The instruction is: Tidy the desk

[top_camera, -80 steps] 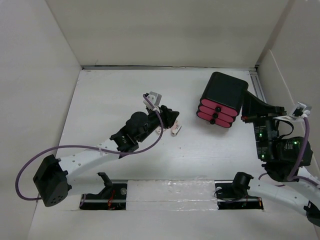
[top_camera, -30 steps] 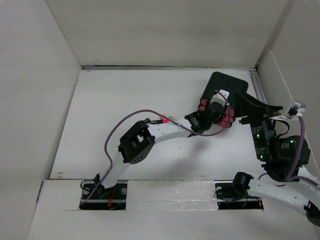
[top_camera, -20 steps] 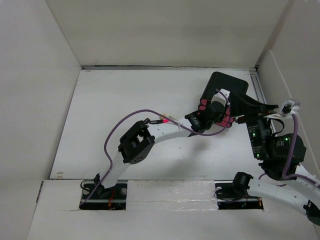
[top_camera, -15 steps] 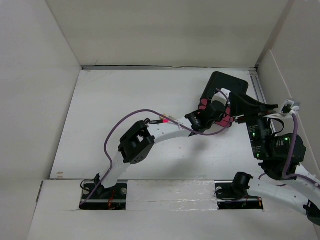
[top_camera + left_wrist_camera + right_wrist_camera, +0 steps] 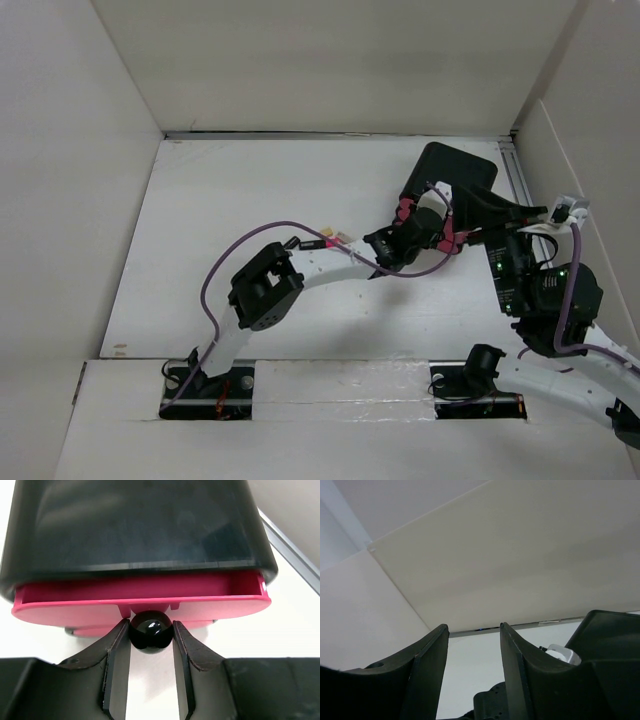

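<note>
The desk (image 5: 250,220) is a white tabletop. At its back right stands a black box (image 5: 455,178) with pink drawers. In the left wrist view the top pink drawer (image 5: 140,600) is slid a little out of the box (image 5: 135,525). My left gripper (image 5: 151,626) is shut on that drawer's round black knob (image 5: 151,632), one finger against each side. From above, the left gripper (image 5: 412,228) is at the box's front. My right gripper (image 5: 497,212) stands by the box's right side. Its fingers (image 5: 432,655) are open with nothing between them.
White walls enclose the desk on the left, back and right (image 5: 330,60). A metal rail (image 5: 515,170) runs along the right edge behind the box. The left arm (image 5: 300,270) stretches across the desk's middle. A white strip (image 5: 340,385) covers the near edge between the arm bases.
The left gripper has closed on the knob and drawn back a little toward the near left, sliding the top drawer out. The right wrist has shifted slightly left.
</note>
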You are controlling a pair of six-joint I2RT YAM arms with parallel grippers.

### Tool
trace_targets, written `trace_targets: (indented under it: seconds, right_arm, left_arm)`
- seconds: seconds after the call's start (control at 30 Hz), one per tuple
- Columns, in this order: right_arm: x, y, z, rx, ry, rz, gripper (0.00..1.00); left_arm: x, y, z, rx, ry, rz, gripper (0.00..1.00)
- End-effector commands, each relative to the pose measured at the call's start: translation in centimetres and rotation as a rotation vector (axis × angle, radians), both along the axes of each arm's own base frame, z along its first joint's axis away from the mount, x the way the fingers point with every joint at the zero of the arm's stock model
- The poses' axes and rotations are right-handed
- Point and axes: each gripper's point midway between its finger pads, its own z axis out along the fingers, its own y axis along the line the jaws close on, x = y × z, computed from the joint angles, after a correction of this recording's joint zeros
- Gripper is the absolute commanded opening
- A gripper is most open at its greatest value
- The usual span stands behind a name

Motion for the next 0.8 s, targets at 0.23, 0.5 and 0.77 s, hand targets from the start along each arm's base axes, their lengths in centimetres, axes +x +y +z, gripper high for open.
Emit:
trace_targets:
  seconds: [0.23, 0.5, 0.77]
  right_arm:
    - [0.0, -0.6, 1.6, 0.03, -0.027, -0.022, 0.51]
    - [0.2, -0.2, 1.6, 0.021, -0.025, -0.02, 0.51]
    - [0.1, -0.1, 1.6, 0.018, -0.029, -0.01, 0.51]
  left_arm:
    - [-2.7, 2.8, 4.3, -0.084, -0.004, -0.025, 0.0]
    - [-4.7, 5.1, 3.2, -0.074, 0.018, -0.047, 0.0]
    - [-5.9, 6.5, 2.8, -0.066, 0.025, -0.05, 0.0]
